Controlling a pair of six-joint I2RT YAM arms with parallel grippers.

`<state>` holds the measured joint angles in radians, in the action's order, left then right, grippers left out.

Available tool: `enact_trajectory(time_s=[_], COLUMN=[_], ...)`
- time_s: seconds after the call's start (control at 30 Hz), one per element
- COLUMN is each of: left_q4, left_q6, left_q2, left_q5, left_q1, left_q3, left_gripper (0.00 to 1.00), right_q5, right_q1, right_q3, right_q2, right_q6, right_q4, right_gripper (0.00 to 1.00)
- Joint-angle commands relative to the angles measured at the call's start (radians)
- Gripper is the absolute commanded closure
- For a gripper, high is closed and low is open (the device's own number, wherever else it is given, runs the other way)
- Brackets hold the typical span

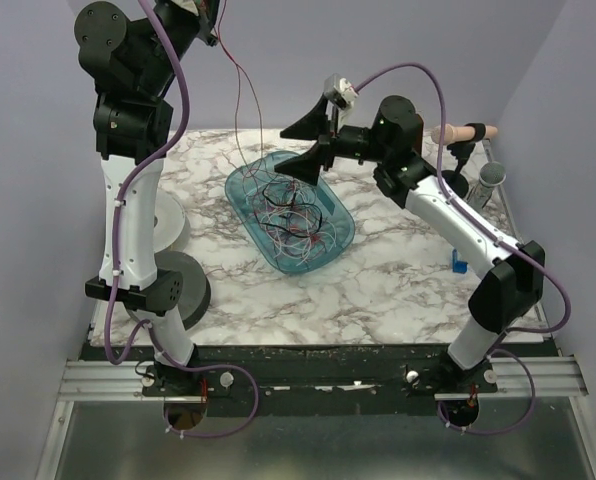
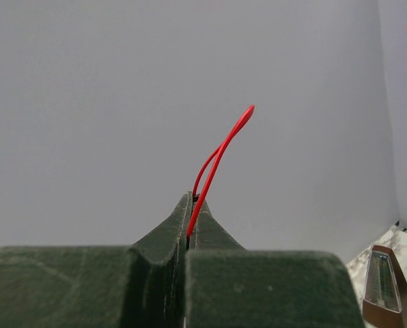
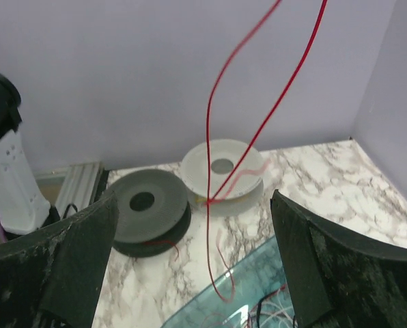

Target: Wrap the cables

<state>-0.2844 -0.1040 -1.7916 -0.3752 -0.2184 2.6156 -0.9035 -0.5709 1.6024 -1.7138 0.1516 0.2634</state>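
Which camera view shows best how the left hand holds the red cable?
The left wrist view: the left hand is shut on the red cable, whose looped end sticks out beyond it. The top external view shows only thin strands hanging down to the tray. The right wrist view shows the strands, not the grip.

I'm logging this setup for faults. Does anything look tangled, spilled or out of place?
Only the cables: they lie as a loose tangle in the teal tray, and one red wire, pinched in the shut left gripper, is drawn up high out of it. Nothing looks spilled.
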Motion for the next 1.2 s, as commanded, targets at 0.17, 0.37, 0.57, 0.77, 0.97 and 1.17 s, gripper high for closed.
enact_trajectory(time_s=[0.17,0.37,0.57,0.77,0.97,1.17], left_q4=[-0.018,-0.013,0.001,0.007,0.014,-0.076], left_q6=[0.003,0.003,0.001,-0.007,-0.008,-0.020], left_q2=[0.018,0.017,0.014,0.014,0.014,0.040], left_q5=[-0.047,-0.041,-0.041,-0.030,0.001,0.021], left_q1=[-0.019,-0.024,-0.024,-0.024,-0.024,0.059], left_q3=[-0.003,-0.008,-0.009,-0.019,-0.011,-0.058], left_gripper=[1.00,1.00,1.00,1.00,1.00,1.00], right_q5=[0.152,0.179,0.138,0.123,0.097,0.051], right_q1=[0.002,0.002,0.002,-0.006,-0.015,0.009], right_q3=[0.284,0.344,0.355,0.372,0.349,0.197], right_q2=[-0.162,-0.221,-0.260,-0.294,-0.307,-0.140], right_q6=[0.246,0.276,0.313,0.335,0.344,0.231], right_q4=[-0.070,-0.078,-0.030,-0.026,-0.023,-0.087], right_gripper=[0.19,0.54,0.63,0.66,0.88,0.99])
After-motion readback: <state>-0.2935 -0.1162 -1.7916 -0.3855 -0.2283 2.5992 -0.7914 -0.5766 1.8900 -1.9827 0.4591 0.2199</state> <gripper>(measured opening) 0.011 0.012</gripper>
